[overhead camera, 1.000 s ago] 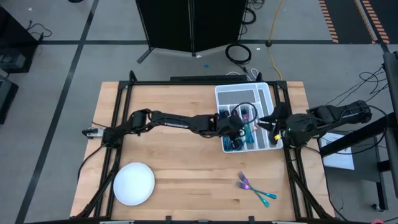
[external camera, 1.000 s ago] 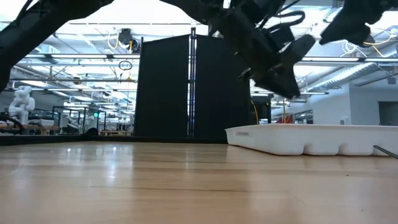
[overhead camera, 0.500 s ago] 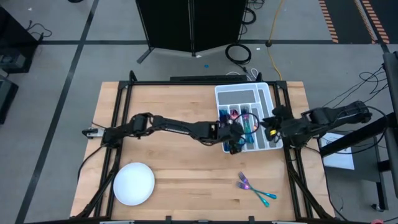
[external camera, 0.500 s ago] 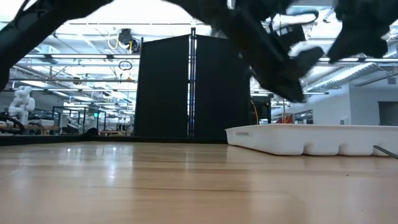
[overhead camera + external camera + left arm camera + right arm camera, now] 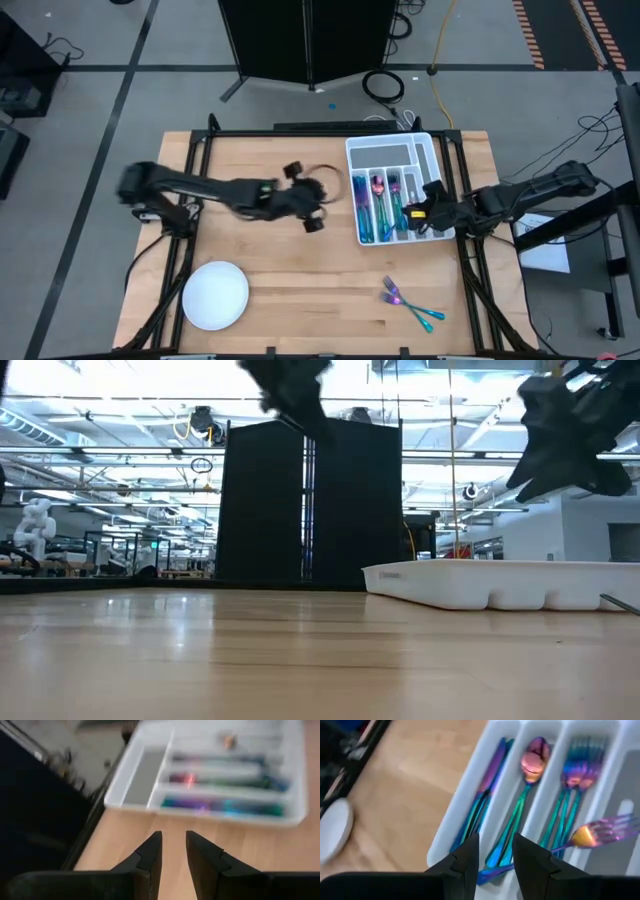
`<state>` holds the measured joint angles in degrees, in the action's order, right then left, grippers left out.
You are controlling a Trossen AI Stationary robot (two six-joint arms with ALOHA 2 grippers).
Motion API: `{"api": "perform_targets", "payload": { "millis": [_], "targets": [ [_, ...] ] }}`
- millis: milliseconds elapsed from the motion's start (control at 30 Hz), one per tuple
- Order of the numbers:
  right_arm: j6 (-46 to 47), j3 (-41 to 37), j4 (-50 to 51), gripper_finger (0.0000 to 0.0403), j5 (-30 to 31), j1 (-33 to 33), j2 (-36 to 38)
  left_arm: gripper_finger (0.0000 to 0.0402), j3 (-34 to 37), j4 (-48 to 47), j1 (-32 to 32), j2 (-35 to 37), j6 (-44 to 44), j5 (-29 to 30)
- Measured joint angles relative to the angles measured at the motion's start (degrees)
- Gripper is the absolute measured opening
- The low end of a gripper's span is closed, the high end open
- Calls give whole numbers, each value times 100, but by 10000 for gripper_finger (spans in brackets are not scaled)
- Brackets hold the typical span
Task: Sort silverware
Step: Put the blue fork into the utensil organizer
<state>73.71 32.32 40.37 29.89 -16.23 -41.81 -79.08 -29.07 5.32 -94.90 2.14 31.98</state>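
Note:
A white divided tray (image 5: 395,141) stands at the table's far right. The silverware (image 5: 530,795) in it is iridescent: knives, spoons and forks in separate slots. One fork (image 5: 600,832) lies slantwise across the dividers. Two more pieces (image 5: 410,305) lie on the wood near the front right. My right gripper (image 5: 495,849) hovers open over the tray's near right part (image 5: 425,212), and the slanted fork's handle runs below its gap. My left gripper (image 5: 173,845) is open and empty over bare wood mid-table (image 5: 312,205), left of the tray.
A round white plate (image 5: 215,295) sits at the near left. Bare wood lies between plate, tray and the loose pieces. In the low view the tray (image 5: 500,585) is at the right and both grippers hang high above the tabletop.
My left gripper has pulled back from over the tray toward the table's left, rising as it went; it is blurred from the speed. My right gripper has sunk a little over the tray's right side and rolled about its own axis.

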Motion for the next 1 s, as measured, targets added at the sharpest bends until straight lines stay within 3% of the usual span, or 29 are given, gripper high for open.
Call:
{"api": "perform_targets", "payload": {
  "millis": [167,267,367,667,1000],
  "targets": [
    [1133,-2,41,105,267,2,-543,89,2136,3555,204,1418,-433,-518],
    [1872,-5,51,105,278,2,-984,89,3165,5715,317,1638,-1238,-1102],
    [2601,-5,7,105,194,2,-1471,89,3794,6862,305,1623,-1713,-1585],
    [4098,-9,-98,105,-212,0,-2568,89,3938,6991,221,1633,-1907,-1902],
    [4694,-9,-289,105,-273,36,-3176,89,3938,6886,171,1627,-2032,-2144]
  ]
}}
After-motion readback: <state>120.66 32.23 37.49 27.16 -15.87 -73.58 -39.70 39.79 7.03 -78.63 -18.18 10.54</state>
